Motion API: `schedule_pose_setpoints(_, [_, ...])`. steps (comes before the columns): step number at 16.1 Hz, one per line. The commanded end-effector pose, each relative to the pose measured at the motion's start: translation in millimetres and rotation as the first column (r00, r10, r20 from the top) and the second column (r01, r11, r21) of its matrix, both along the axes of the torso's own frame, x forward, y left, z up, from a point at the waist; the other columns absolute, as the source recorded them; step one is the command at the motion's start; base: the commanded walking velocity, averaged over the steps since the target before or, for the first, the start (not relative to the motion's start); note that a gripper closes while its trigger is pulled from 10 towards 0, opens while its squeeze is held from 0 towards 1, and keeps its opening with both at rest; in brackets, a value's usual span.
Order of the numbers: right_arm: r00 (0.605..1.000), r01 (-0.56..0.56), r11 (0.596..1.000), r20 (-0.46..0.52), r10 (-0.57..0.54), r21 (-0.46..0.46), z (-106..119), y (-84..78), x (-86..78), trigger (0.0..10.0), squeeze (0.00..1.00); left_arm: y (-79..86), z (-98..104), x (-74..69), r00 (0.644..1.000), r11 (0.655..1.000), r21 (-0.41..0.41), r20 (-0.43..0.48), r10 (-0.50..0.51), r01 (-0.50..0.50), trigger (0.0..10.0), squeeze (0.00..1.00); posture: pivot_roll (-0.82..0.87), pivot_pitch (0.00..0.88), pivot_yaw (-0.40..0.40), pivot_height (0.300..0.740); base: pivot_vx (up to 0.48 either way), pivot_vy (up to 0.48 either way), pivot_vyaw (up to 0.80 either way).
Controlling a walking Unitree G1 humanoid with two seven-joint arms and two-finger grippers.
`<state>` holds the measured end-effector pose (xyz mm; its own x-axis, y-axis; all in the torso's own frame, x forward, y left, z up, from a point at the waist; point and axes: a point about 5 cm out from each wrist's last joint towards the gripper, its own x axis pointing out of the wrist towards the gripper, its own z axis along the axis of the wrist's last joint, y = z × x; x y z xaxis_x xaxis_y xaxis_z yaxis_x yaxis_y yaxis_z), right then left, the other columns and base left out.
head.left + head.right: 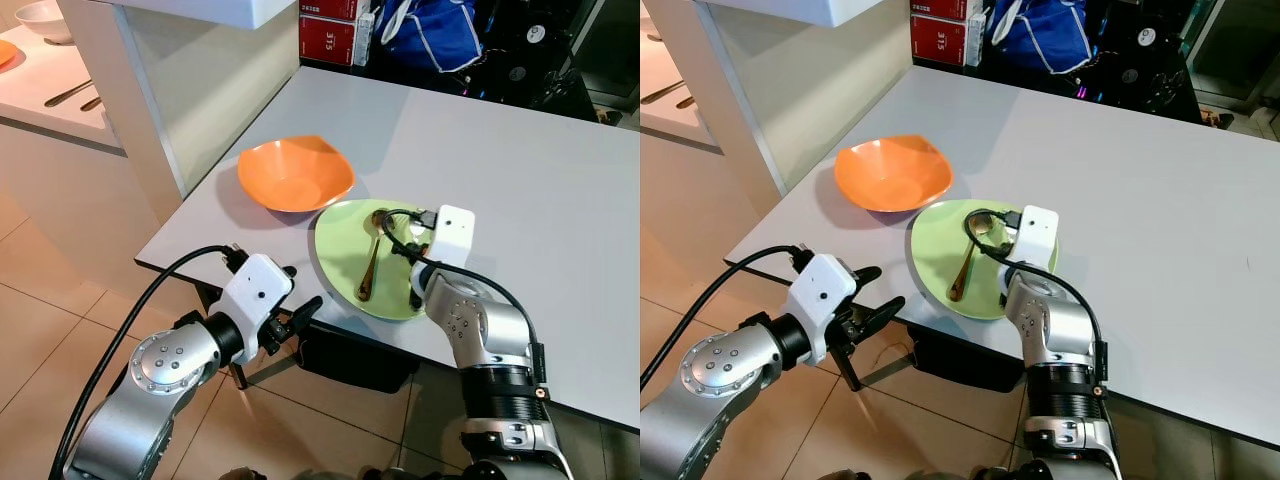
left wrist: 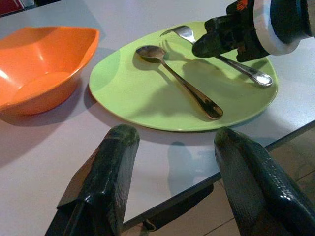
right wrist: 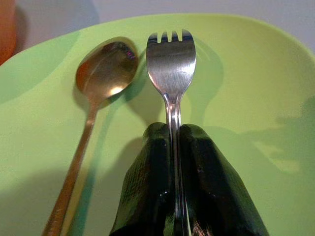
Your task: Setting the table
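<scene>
A light green plate (image 1: 340, 250) lies near the front edge of the grey table (image 1: 530, 170). On it lie a gold spoon (image 1: 369, 268) and a silver fork (image 3: 171, 64), side by side. My right gripper (image 3: 171, 132) is low over the plate and shut on the fork's handle, with the tines pointing away. An orange bowl (image 1: 295, 172) stands just behind the plate, to its left. My left gripper (image 1: 302, 290) hangs open just off the table's front edge, left of the plate, with nothing between its fingers (image 2: 115, 162).
A white pillar (image 1: 140, 90) and a counter (image 1: 40, 90) with a white bowl (image 1: 42, 20) and cutlery stand to the left. Red boxes (image 1: 328, 30) and a blue bag (image 1: 425, 30) sit behind the table. Tiled floor (image 1: 40, 290) lies below.
</scene>
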<state>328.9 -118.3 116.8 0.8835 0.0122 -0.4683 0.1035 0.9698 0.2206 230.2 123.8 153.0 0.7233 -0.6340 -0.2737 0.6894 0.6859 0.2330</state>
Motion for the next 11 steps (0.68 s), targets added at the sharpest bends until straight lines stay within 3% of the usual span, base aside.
schedule_pose_setpoints(1, [1.0,-0.022,1.0,-0.005,0.022,0.004,0.9,5.5,-2.2,10.0,0.0,-0.9,3.1,-2.2,1.0,1.0,-0.006,0.004,-0.011,0.011,10.0,0.0,0.0,0.086,-0.033,0.74,0.0,0.0,0.0])
schedule_pose_setpoints(5, [1.0,-0.023,1.0,-0.013,0.023,0.007,-0.5,8.3,-3.1,10.0,0.0,-0.3,3.1,-1.9,1.0,1.0,-0.005,0.004,-0.01,0.01,10.0,0.0,0.0,0.085,-0.034,0.74,0.0,0.0,0.0])
schedule_pose_setpoints(6, [1.0,-0.011,1.0,-0.017,0.011,0.008,-1.3,7.8,-3.3,10.0,0.77,0.0,3.0,-1.8,1.0,1.0,-0.004,0.004,-0.01,0.01,10.0,0.0,0.0,0.085,-0.033,0.74,0.0,0.0,0.0])
schedule_pose_setpoints(7, [1.0,-0.003,1.0,-0.018,0.004,0.008,-2.0,6.9,-3.4,10.0,1.0,-0.1,2.9,-1.8,1.0,1.0,-0.005,0.005,-0.011,0.011,10.0,0.0,0.0,0.085,-0.033,0.74,0.0,0.0,0.0])
schedule_pose_setpoints(11, [1.0,0.01,1.0,-0.012,-0.009,0.013,-1.9,6.1,-2.6,10.0,1.0,-0.5,2.8,-1.6,1.0,1.0,-0.005,0.005,-0.012,0.012,10.0,0.0,0.0,0.082,-0.032,0.74,0.0,0.0,0.0])
